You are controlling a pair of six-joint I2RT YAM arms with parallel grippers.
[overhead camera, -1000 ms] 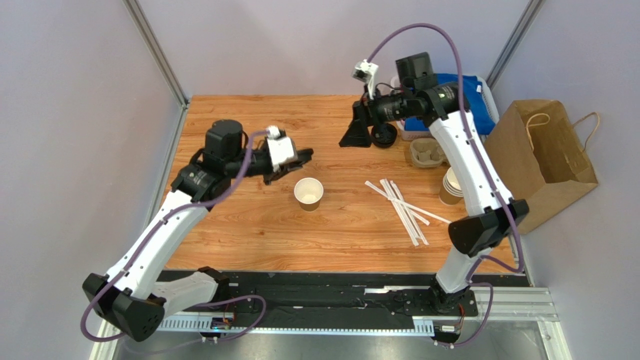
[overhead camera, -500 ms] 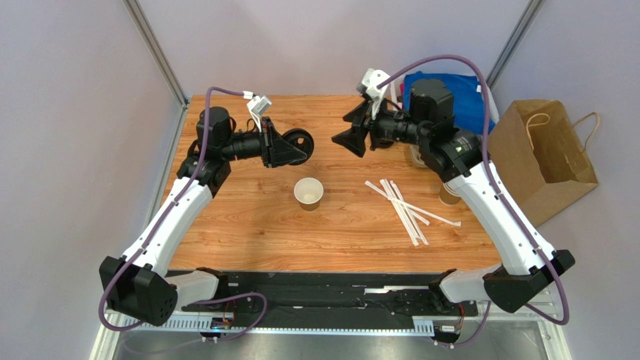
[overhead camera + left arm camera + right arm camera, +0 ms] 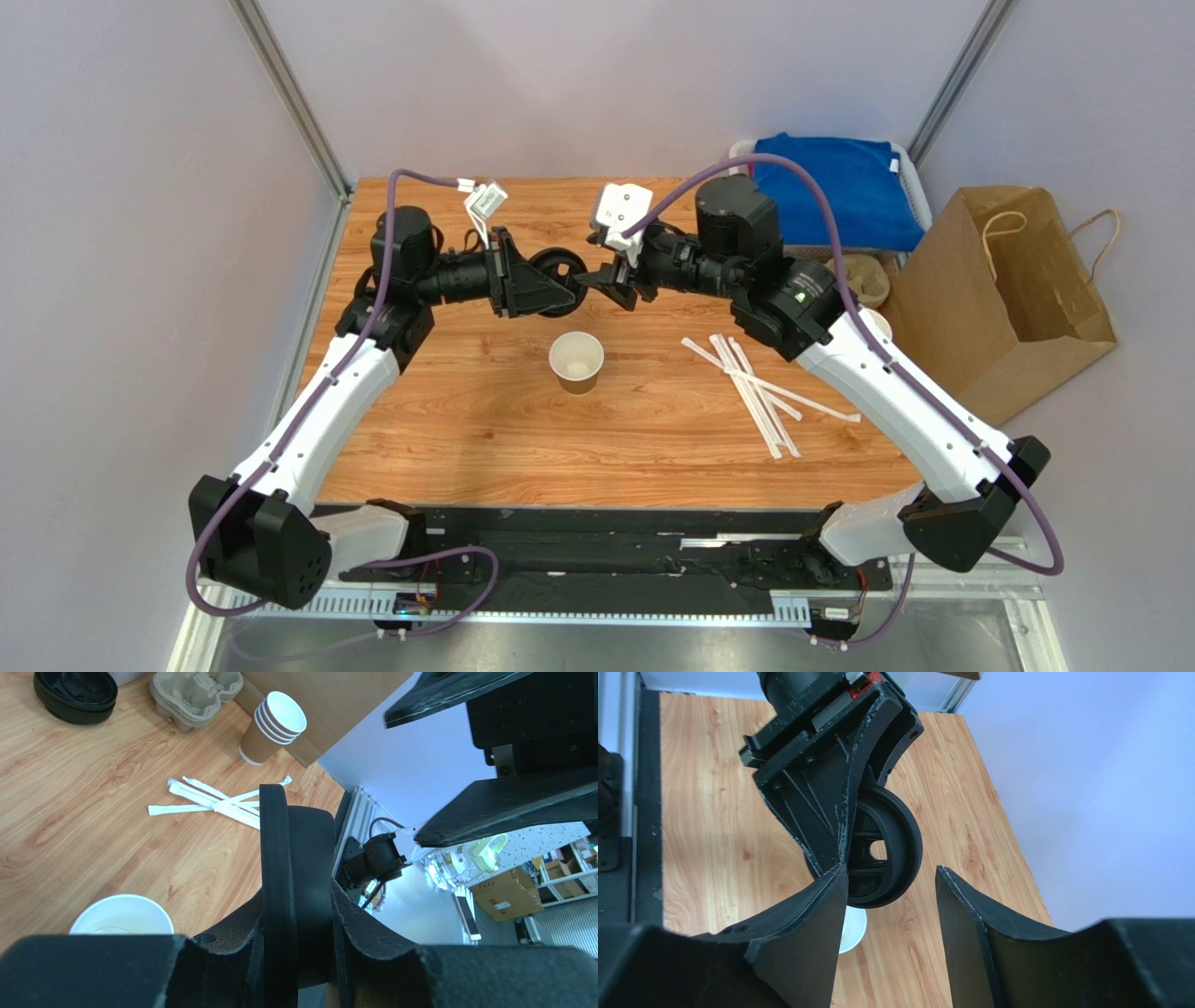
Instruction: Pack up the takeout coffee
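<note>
My left gripper [image 3: 558,276] is shut on a round black lid [image 3: 561,265], held on edge in the air above the table. In the left wrist view the lid [image 3: 295,875] stands upright between the pads. My right gripper [image 3: 595,282] faces it from the right and is open. Its fingertips sit on either side of the lid's [image 3: 885,850] near rim without gripping it. Below them an open-topped paper cup [image 3: 575,360] stands on the wooden table [image 3: 463,420] with no lid on it. No lidded takeout coffee shows in any view.
Wrapped straws [image 3: 758,385] lie right of the cup. A stack of brown cups [image 3: 274,724], a pulp cup carrier [image 3: 196,693] and a stack of black lids [image 3: 74,696] sit at the back right. A brown paper bag [image 3: 1003,301] stands off the table's right edge, beside a white bin holding a blue cloth [image 3: 828,189].
The left arm lifted the lid up and back, then held still. The right arm swung left from the back right until its narrowing jaws reached the lid.
</note>
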